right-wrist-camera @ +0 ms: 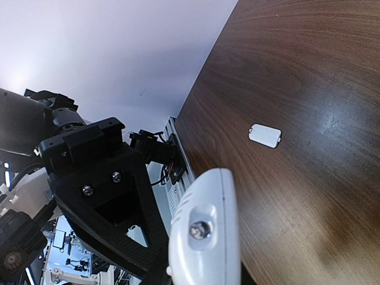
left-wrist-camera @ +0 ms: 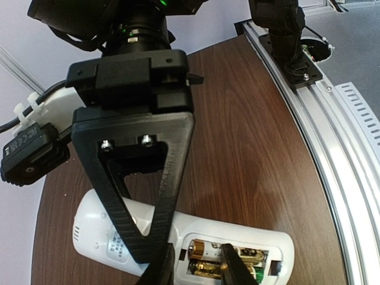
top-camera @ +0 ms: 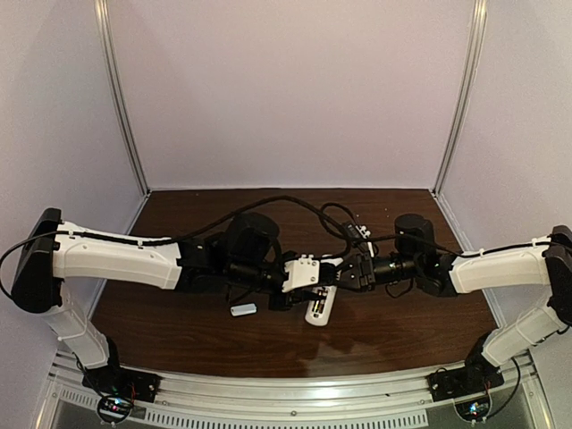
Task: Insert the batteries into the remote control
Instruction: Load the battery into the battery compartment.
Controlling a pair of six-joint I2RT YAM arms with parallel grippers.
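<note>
The white remote control (left-wrist-camera: 119, 228) is held back up above the brown table, its battery recess open. Two golden batteries (left-wrist-camera: 208, 252) lie side by side in the recess. My left gripper (left-wrist-camera: 196, 270) is open right over the recess. One fingertip (left-wrist-camera: 234, 267) rests on the batteries and the other sits at the recess's edge. My right gripper (right-wrist-camera: 205, 278) is shut on the remote control's other end (right-wrist-camera: 205, 231), which shows in its wrist view. Its black triangular finger (left-wrist-camera: 136, 178) crosses the remote in the left wrist view. From above the remote (top-camera: 320, 306) shows under both grippers.
The small flat white cover piece (top-camera: 243, 309) lies on the table left of the remote and also shows in the right wrist view (right-wrist-camera: 265, 135). A metal rail (top-camera: 295, 393) runs along the near edge. White walls enclose the table on three sides.
</note>
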